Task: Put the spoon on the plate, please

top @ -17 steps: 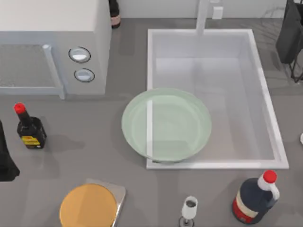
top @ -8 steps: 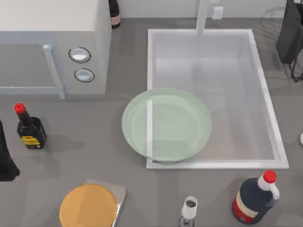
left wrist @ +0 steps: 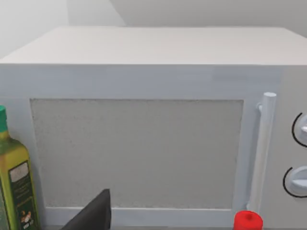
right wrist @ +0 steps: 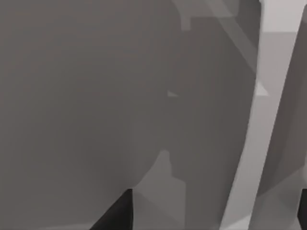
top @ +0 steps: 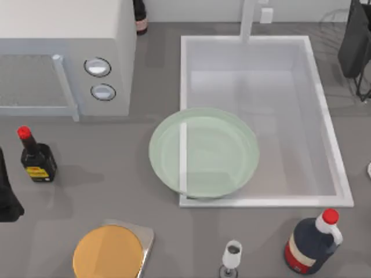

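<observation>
Although only a white sliver [top: 369, 169] far right of the plate [top: 203, 153], past the sink [top: 330, 145], hints at the spoon, its long axis cannot be told. That side favours the right tool [right wrist: 213, 218], parked beyond the plate to the right, spread wide and empty. Whether the left tool [left wrist: 96, 218], left of the plate, is open I cannot tell.

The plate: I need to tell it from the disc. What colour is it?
Pale translucent green plate, best in the top view.
</observation>
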{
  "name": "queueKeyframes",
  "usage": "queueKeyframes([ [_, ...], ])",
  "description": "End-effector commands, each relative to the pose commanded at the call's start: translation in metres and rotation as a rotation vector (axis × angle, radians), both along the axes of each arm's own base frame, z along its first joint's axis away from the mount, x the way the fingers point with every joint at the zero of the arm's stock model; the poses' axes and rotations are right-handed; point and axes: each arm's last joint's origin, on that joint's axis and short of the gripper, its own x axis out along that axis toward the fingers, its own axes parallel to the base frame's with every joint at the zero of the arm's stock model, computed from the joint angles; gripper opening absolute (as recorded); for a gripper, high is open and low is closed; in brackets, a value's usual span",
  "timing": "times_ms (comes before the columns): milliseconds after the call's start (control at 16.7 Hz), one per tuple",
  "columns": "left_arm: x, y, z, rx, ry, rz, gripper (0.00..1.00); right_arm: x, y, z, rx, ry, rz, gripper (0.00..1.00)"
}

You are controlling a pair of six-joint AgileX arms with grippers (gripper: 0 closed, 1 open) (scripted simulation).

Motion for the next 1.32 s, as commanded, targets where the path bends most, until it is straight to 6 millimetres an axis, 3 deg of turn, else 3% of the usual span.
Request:
queueKeyframes([
  [60, 0.0, 0.0, 0.0, 0.0, 0.0, 0.0, 1.0, 0.0, 0.0, 0.0, 0.0, 0.0, 0.0, 0.0],
  [120, 0.0, 0.0, 0.0, 0.0, 0.0, 0.0, 1.0, -0.001, 0.002, 0.022, 0.014, -0.017, -0.022, 0.0],
  [360, 0.0, 0.0, 0.0, 0.0, 0.0, 0.0, 1.0, 0.004, 0.0, 0.04, 0.012, -0.025, -0.019, 0.0],
  [840, 0.0, 0.0, 0.0, 0.0, 0.0, 0.0, 1.0, -0.001, 0.002, 0.12, 0.014, -0.014, -0.022, 0.0],
  [1140, 0.0, 0.0, 0.0, 0.0, 0.0, 0.0, 1.0, 0.0, 0.002, 0.12, 0.015, -0.012, -0.021, 0.0],
  [1320, 0.0, 0.0, 0.0, 0.0, 0.0, 0.0, 1.0, 0.017, 0.014, 0.12, 0.019, 0.008, 0.04, 0.0],
])
